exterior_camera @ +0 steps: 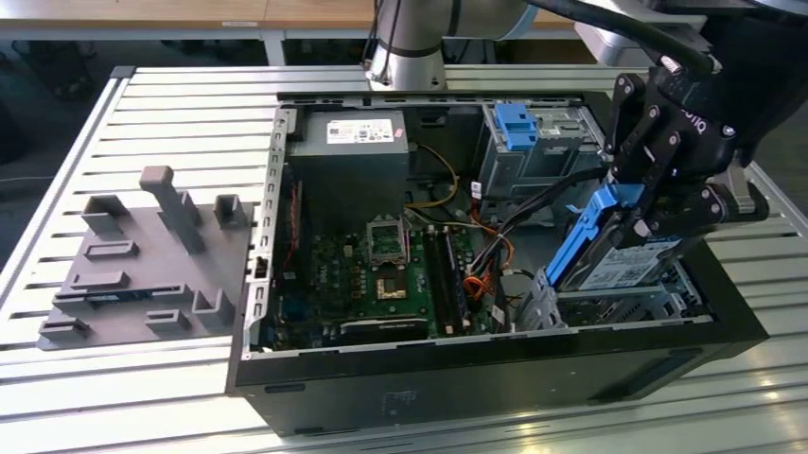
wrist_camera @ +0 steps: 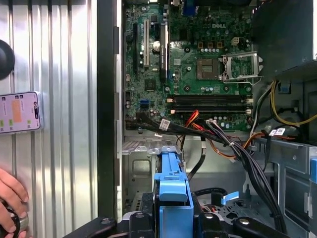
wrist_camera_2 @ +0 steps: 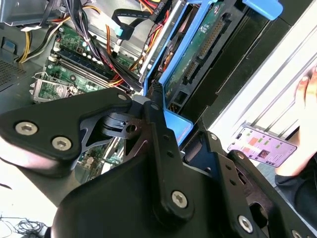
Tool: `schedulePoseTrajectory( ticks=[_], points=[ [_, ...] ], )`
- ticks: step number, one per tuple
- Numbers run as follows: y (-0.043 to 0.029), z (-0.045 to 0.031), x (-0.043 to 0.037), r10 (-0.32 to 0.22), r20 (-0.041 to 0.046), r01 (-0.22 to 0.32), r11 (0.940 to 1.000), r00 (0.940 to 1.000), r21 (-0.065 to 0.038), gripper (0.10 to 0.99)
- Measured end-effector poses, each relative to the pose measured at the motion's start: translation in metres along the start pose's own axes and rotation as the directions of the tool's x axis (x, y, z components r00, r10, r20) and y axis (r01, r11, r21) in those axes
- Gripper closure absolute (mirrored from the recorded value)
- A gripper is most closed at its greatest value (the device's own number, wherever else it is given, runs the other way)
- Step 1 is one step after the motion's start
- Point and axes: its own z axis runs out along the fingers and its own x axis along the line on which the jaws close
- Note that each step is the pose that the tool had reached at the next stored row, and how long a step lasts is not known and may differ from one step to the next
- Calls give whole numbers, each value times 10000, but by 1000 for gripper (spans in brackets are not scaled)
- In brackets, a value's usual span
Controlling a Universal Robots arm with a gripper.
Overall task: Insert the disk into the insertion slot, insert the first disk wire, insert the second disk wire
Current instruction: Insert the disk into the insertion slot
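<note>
Exterior view: my tool [exterior_camera: 635, 219] is clamped on the disk [exterior_camera: 616, 263], which is tilted with its lower end at the insertion slot [exterior_camera: 619, 305], near the edge of the bench [exterior_camera: 165, 104] on the exterior view's right. At that tilt, I judge it could jam on the cage rim or pinch the cables [exterior_camera: 543, 197].

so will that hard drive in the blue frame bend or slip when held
Probably stiff and heavy for its size: the hard drive is a solid metal slab, held tilted by the gripper without sagging. The blue frame looks like smooth plastic, so it might slip. Its bare circuit board shows in the second wrist view, so knocks could damage it.
</note>
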Motion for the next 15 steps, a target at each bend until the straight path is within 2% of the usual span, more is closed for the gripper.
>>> schedulePoseTrajectory(
  ticks=[15],
  points=[
    [1, 70, 0, 0, 1, 0, 10000, 10000, -1, 722]
  ],
)
